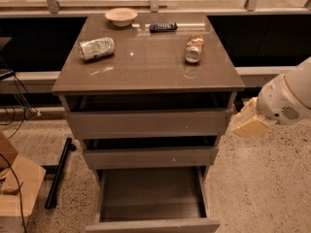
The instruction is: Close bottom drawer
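Note:
The bottom drawer (152,194) of the grey-brown cabinet stands pulled far out; its bare floor shows and its plain front panel (153,225) is at the lower edge of the view. The middle drawer front (150,157) and the top drawer front (146,124) also stand a little out. My gripper (249,121), cream-coloured on a white arm, hangs to the right of the cabinet at the height of the top drawer, close to its right corner and well above the bottom drawer.
On the cabinet top (146,62) lie a crushed silver can (96,47), a brown can (193,48), a pale bowl (121,16) and a dark remote (163,27). A black bar (58,174) and a cardboard box (14,188) are on the floor at left. Speckled floor lies at right.

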